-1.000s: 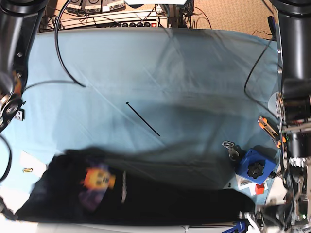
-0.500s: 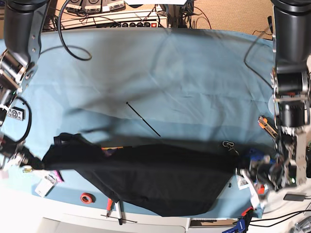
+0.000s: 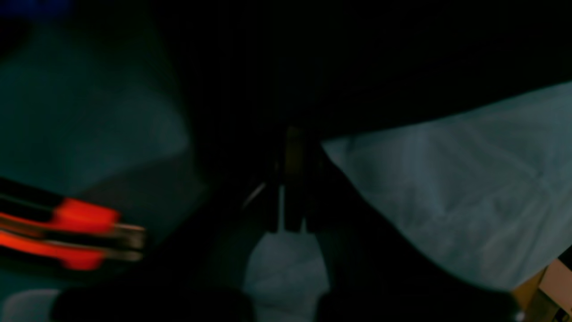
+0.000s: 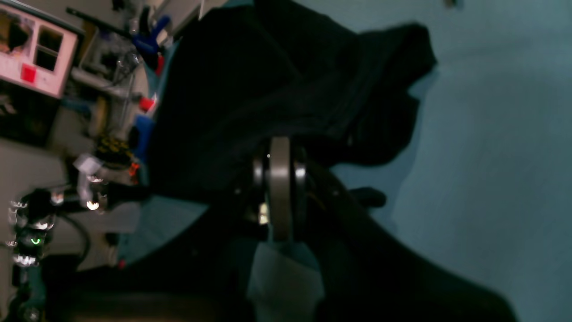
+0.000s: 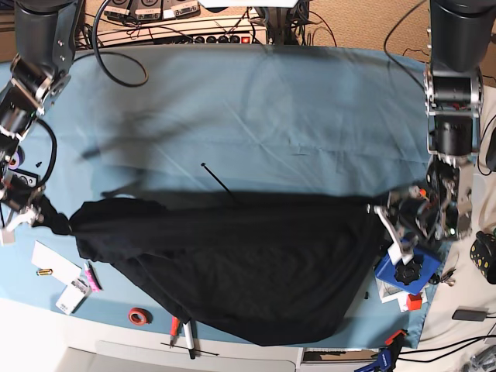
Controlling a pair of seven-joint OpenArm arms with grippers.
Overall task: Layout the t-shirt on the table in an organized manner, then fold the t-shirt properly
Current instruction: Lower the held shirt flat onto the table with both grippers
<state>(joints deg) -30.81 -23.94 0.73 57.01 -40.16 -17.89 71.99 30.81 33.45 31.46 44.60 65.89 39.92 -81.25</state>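
The black t-shirt (image 5: 232,263) hangs stretched between my two grippers, low over the front half of the light blue table (image 5: 256,108). Its printed graphic does not show. My right gripper (image 5: 54,220), at the base view's left, is shut on one end of the shirt. In the right wrist view the right gripper (image 4: 280,154) pinches bunched black fabric (image 4: 277,80). My left gripper (image 5: 381,209), at the base view's right, is shut on the other end. In the dark left wrist view the left gripper (image 3: 292,150) stands closed in black cloth (image 3: 357,67).
A black zip tie (image 5: 221,184) lies mid-table just beyond the shirt. A blue block with a black knob (image 5: 401,270) and an orange cutter (image 3: 67,232) sit by my left gripper. A red tape ring (image 5: 138,315), pens (image 5: 183,333) and paper cards (image 5: 48,262) lie along the front edge.
Both grippers have moved away from the front edge and carried the shirt further onto the table. The shirt is pulled wider and the orange graphic no longer shows.
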